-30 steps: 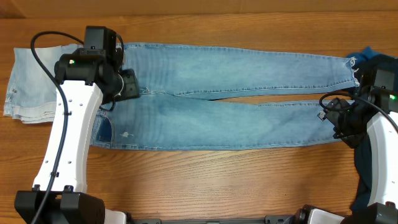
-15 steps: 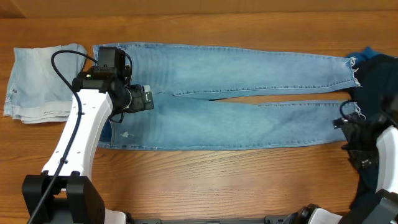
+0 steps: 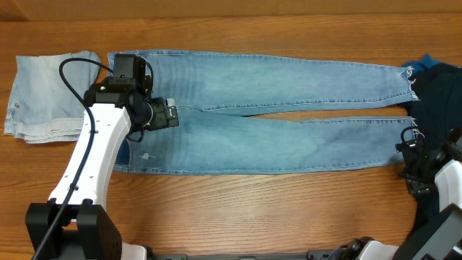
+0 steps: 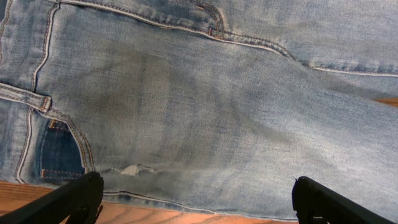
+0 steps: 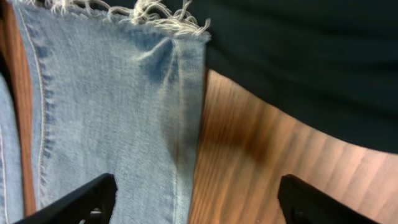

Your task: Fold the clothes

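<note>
Overhead, I saw the jeans (image 3: pixel 274 123) lying full length across the middle of the frame, not yet folded. A pale denim piece (image 3: pixel 47 97) sat folded at upper left. My left gripper (image 4: pixel 198 186) and right gripper (image 5: pixel 198 183) both gaped, holding nothing.

The jeans (image 3: pixel 289 141) lie flat along the table (image 3: pixel 253 217), waist toward 9 o'clock and hems toward 3 o'clock. A folded denim piece (image 3: pixel 47 97) lies just beside the waist at 9 o'clock. Another garment (image 3: pixel 440 87) lies at 3 o'clock, against the hems.
</note>
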Controlling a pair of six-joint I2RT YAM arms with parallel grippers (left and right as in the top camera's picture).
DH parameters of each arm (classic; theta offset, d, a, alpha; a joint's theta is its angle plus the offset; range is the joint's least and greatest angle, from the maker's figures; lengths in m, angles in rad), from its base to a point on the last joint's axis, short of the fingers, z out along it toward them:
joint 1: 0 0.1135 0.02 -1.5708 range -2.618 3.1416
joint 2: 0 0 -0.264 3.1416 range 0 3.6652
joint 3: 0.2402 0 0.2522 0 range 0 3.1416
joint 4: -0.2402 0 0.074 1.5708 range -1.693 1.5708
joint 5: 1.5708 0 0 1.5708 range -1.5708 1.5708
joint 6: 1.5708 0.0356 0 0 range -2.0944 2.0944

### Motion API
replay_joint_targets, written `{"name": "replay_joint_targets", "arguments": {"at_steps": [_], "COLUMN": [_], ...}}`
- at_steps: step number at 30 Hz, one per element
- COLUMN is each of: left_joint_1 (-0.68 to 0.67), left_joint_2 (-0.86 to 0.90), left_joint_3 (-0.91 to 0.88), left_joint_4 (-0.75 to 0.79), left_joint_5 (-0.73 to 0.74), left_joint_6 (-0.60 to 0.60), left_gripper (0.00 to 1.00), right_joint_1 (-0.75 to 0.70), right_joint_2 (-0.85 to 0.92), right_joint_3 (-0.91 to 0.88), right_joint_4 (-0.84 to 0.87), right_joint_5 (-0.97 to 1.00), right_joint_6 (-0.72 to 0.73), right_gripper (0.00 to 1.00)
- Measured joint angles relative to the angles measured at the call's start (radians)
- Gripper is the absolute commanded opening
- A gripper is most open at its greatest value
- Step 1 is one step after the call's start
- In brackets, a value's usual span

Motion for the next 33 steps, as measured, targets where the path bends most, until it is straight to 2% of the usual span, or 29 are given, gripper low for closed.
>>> {"name": "replay_joint_targets", "arguments": {"at_steps": [6, 12, 16, 22, 26, 33], "left_joint_1": [0.000, 0.000, 0.000, 0.000, 0.000, 0.000], "left_joint_2": [0.000, 0.000, 0.000, 0.000, 0.000, 0.000], "left_joint_3": [0.000, 0.000, 0.000, 0.000, 0.000, 0.000], "left_joint_4": [-0.028, -0.031, -0.026, -0.023, -0.014, -0.003], "left_joint_5": [0.000, 0.000, 0.000, 0.000, 0.000, 0.000], "left_joint_6": [0.000, 0.000, 0.000, 0.000, 0.000, 0.000], "left_gripper": [1.00, 1.00, 1.00, 1.00, 1.00, 1.00], "right_joint_1": [0.000, -0.001, -0.001, -0.001, -0.001, -0.001], "right_joint_2": [0.073, 0.065, 0.064, 0.068, 0.069, 0.072], "right_joint_3": [-0.006, -0.106, -0.117, -0.132, -0.135, -0.144], "right_joint_4": [0.126, 0.295, 0.332, 0.356, 0.357, 0.385], "right_joint_5": [-0.045, -0.060, -0.077, -0.142, -0.145, -0.159], "right_joint_6": [0.023, 0.071, 0.114, 0.150, 0.119, 0.085], "right_gripper": [0.80, 0.79, 0.71, 0.66, 0.58, 0.54]}}
